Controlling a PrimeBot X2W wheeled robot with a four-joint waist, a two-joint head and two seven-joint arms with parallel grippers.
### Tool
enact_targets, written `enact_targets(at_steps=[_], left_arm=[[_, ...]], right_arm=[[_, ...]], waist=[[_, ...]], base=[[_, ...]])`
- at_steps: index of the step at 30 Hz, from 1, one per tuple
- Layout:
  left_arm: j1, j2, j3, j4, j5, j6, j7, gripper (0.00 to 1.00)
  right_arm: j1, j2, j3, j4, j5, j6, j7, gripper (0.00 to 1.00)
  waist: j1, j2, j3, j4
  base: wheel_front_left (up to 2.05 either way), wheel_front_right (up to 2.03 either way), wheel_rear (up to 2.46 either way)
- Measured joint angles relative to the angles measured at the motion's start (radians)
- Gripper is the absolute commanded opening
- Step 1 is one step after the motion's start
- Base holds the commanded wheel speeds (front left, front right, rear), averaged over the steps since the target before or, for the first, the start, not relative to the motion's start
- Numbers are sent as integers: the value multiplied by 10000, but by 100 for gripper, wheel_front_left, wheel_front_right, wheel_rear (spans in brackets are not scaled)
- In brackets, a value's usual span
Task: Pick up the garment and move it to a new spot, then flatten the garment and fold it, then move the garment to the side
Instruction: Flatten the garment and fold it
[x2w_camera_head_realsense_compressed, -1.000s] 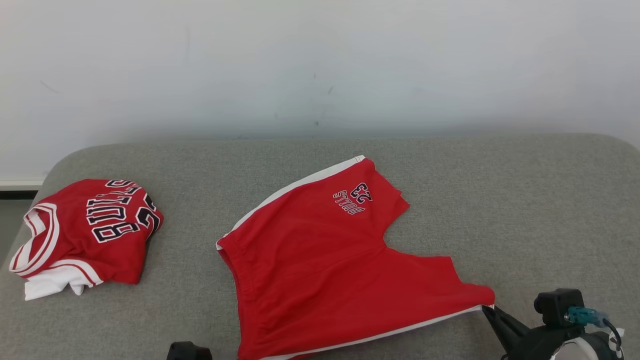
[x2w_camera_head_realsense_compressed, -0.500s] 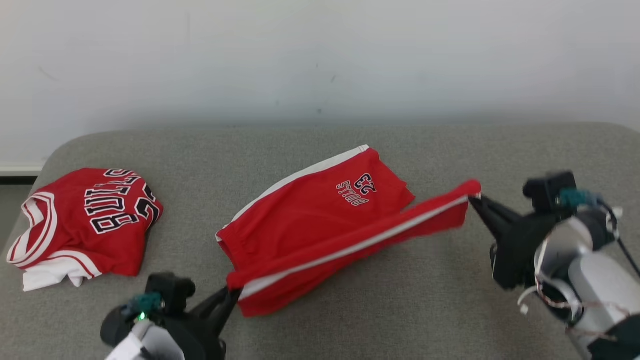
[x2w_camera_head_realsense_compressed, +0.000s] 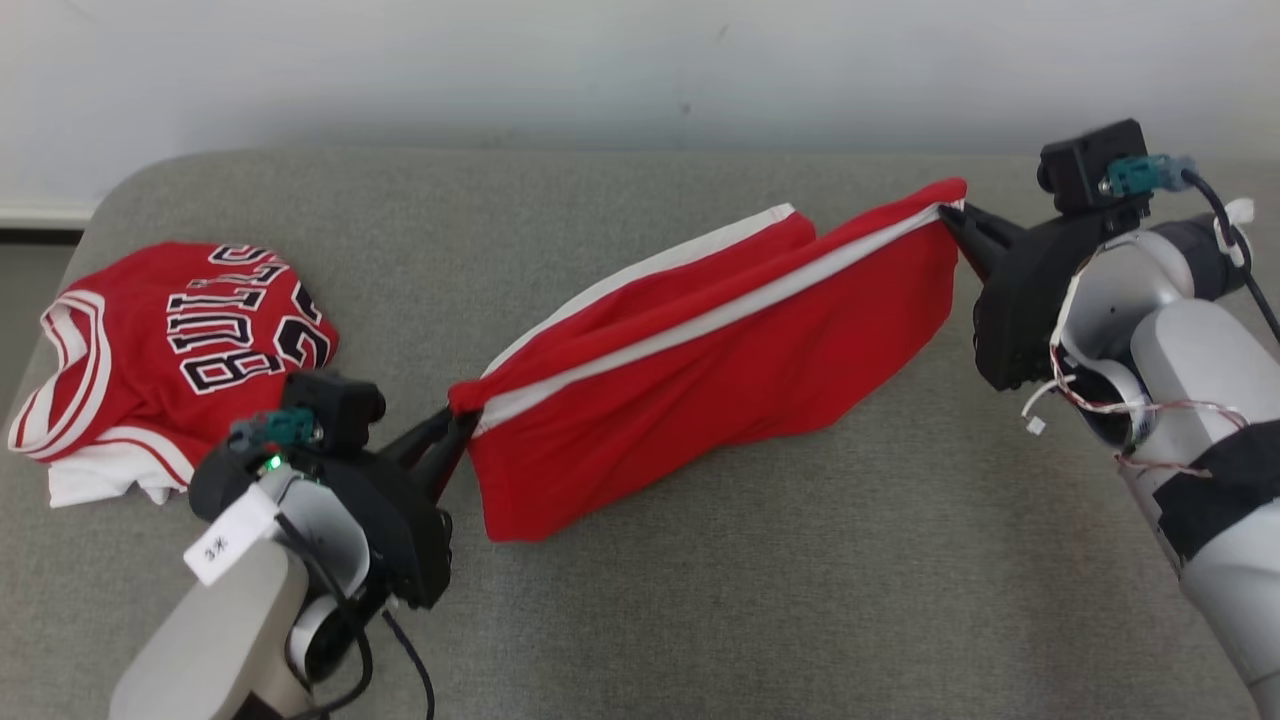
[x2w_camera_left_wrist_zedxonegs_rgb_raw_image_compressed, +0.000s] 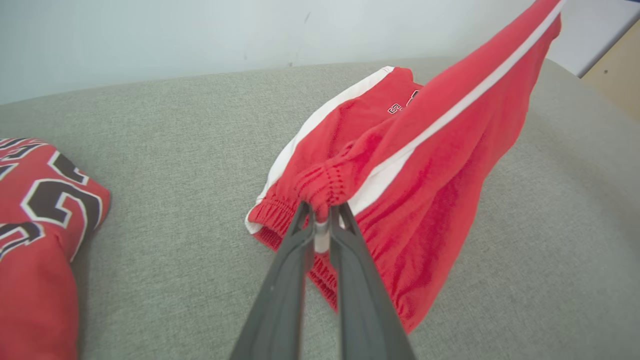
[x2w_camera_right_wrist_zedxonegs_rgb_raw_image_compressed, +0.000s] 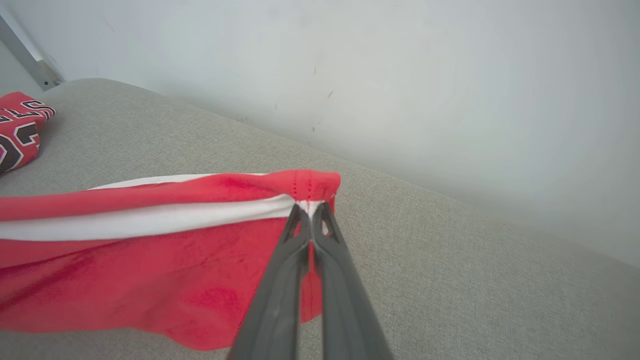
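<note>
Red white-striped fabric shorts (x2w_camera_head_realsense_compressed: 720, 400) are clamped, stretched between left end effector (x2w_camera_head_realsense_compressed: 462, 424) and right end effector (x2w_camera_head_realsense_compressed: 950, 215), mid-fold; side move judged pending.

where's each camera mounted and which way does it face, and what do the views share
Head view: on the robot's head, looking forward and down at the grey cushion; its left gripper and right gripper show, each shut on an end of the red shorts.
Left wrist view: on the left wrist, looking along its own fingers at the pinched waistband.
Right wrist view: on the right wrist, looking along its own fingers at the pinched striped hem.
Shared: all three show the shorts and the red jersey.
</note>
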Motion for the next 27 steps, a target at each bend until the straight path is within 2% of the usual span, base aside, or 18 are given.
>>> enact_targets(at_steps=[10,27], left_arm=[[-1318,-314,-270,1127,-242,0,-247,0],[-2770,-846,-757,2731,-529,0,-1216,0]], right_arm=[[-1755,479,491,1776,-303,19,-75,0],[-3455,886,1112,3992,-941,94,-1124,0]], waist=[[1,0,1023,460],[-1,0,2117,949]], base=[[0,0,0],[0,0,0]])
